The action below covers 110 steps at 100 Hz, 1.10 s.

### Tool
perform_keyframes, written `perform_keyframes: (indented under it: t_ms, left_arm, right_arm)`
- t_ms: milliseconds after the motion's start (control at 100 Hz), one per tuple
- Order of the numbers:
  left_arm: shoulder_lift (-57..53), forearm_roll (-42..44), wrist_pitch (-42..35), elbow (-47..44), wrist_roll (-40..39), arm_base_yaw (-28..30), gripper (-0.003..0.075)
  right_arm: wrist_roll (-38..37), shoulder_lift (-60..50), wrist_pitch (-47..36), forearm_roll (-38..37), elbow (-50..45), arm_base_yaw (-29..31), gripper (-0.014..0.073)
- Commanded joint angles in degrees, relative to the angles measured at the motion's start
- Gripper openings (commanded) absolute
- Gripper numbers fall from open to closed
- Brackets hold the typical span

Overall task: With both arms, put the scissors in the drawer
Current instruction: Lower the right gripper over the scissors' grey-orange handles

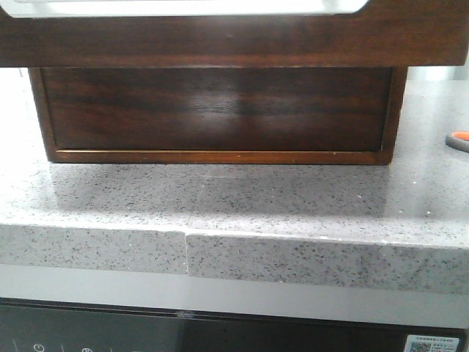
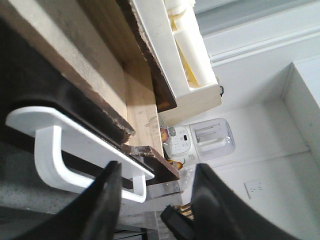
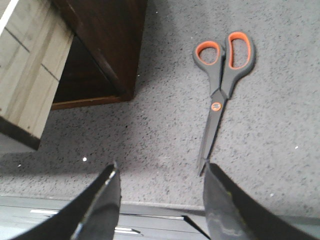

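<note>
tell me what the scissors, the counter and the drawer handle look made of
Scissors: blades look like dull grey metal; the handles seem grey plastic with orange lining in the loops.
Counter: speckled grey stone or a composite, going by its fine dark flecks.
Drawer handle: smooth matte white, probably plastic.

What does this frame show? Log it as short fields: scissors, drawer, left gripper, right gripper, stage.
scissors: closed, lying flat on the counter to the right of the cabinet, untouched
drawer: pulled out over the counter, white handle showing
left gripper: open, fingers either side of the handle's end
right gripper: open, above the counter by the scissors' tips, holding nothing
stage: drawer open, scissors not yet picked up
</note>
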<state>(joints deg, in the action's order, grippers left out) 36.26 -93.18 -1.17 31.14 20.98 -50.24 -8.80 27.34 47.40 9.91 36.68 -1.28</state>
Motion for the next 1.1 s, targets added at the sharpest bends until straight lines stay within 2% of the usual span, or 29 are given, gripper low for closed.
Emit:
perform_keyframes:
  t_ms: [0, 130, 430, 860, 1090]
  left_arm:
    - [-0.4, 5.5, 1.2, 1.8, 0.4, -0.3, 0.015]
    - [-0.4, 14.8, 1.8, 2.4, 1.1, -0.3, -0.002]
    - [-0.3, 40.3, 5.0, 8.3, 1.7, -0.3, -0.002]
    - [3.0, 73.3, 25.1, 22.0, 1.2, 1.8, -0.002]
    - [3.0, 83.4, 31.6, 26.2, 1.1, 2.1, -0.002]
  right_arm:
    - [0.0, 2.5, -3.3, -1.8, 3.7, 0.3, 0.0331]
    - [0.0, 6.3, -0.7, -4.8, 8.3, 0.3, 0.0331]
    - [0.0, 17.2, 3.0, -7.2, 16.4, 0.3, 0.0331]
    - [0.0, 36.5, 3.6, -7.6, 20.8, 2.0, 0.0332]
    - [0.0, 44.2, 1.7, -7.8, 20.8, 2.6, 0.0333]
